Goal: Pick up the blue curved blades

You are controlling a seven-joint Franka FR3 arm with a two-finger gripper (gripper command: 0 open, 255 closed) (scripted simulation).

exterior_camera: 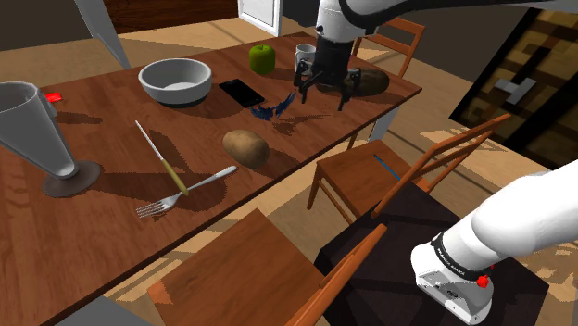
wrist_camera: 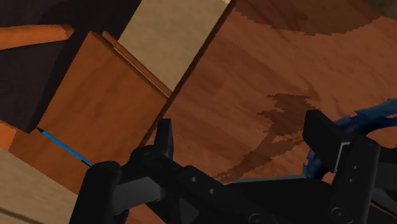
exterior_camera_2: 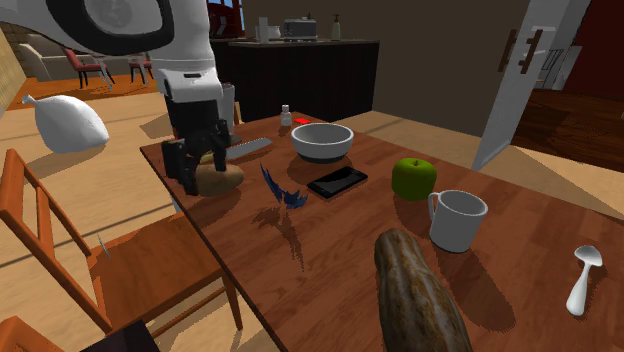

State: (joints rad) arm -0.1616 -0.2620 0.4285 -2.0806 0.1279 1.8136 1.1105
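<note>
The gripper (exterior_camera: pixel 322 93) is hanging over the wooden table (exterior_camera: pixel 111 148), fingers spread wide and gripping nothing. The blue curved blades (exterior_camera: pixel 270 111) are standing on edge just beside the black phone (exterior_camera: pixel 243 91). The gripper is sitting farther from that phone, the blades just outside one finger.

The brown wooden table (exterior_camera: pixel 111 139) carries along its far side, in the shoulder view, a small red object (exterior_camera: pixel 56 95), a grey round bowl (exterior_camera: pixel 175 80), a flat black phone (exterior_camera: pixel 242 91), a green apple (exterior_camera: pixel 262 58), a white mug (exterior_camera: pixel 304 59) and a mottled brown elongated lump (exterior_camera_2: pixel 420 290). Nearer the front edge are a grey cone-shaped vessel (exterior_camera: pixel 37 130) on a round foot, a thin green-handled utensil (exterior_camera: pixel 159 155), a silver fork (exterior_camera: pixel 181 196) and a brown potato (exterior_camera: pixel 245 146), with the blue curved blades (exterior_camera: pixel 271 109) between potato and phone. A white spoon (exterior_camera_2: pixel 584 278) lies at the second exterior view's right, past the mug.
</note>
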